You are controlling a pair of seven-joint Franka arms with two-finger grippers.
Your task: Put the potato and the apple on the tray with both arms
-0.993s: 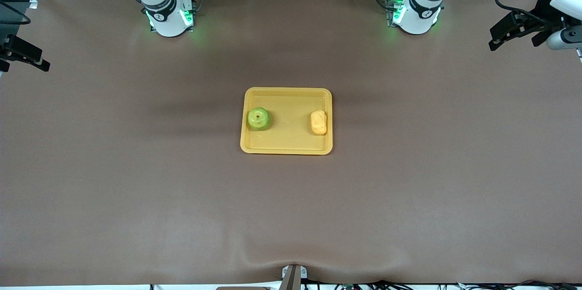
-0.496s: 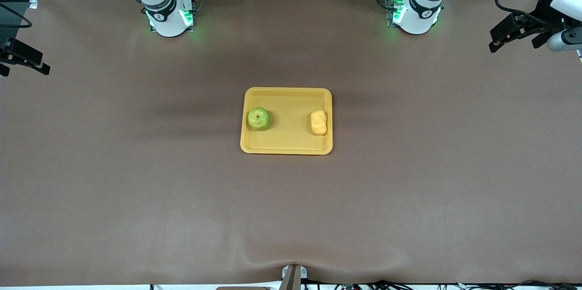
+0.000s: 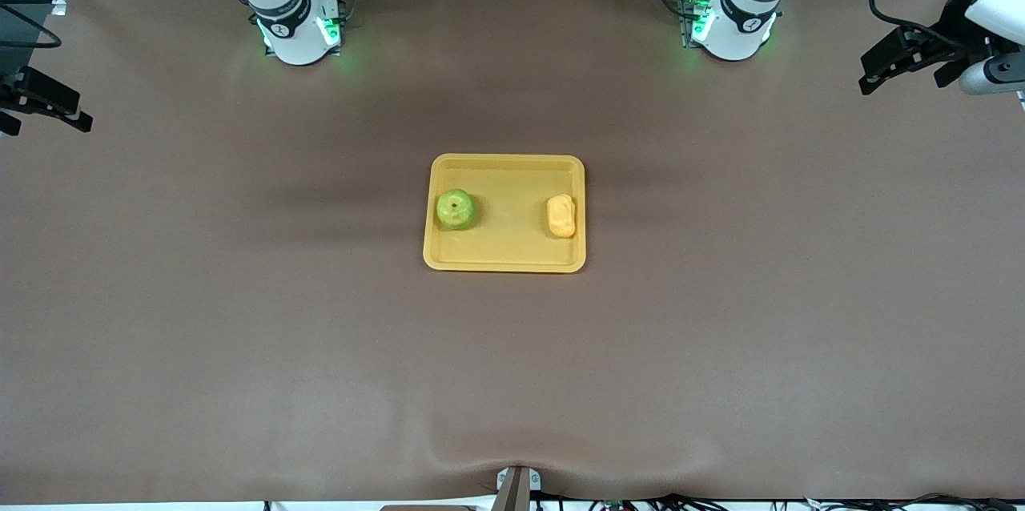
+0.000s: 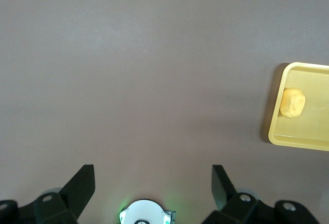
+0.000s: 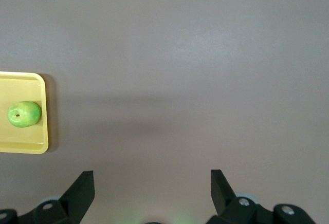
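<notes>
Both end effectors hold still. Left end effector and right end effector wide, empty; tray, apple, potato well apart, centred between them.

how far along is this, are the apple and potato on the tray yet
Done: the apple and the potato both lie in the tray, the apple toward the right arm's end, the potato toward the left arm's. In hand: nothing. The left gripper and the right gripper are open and empty, each raised over bare table at its own end, away from the tray. Left: nothing visible; the placing looks complete.
</notes>
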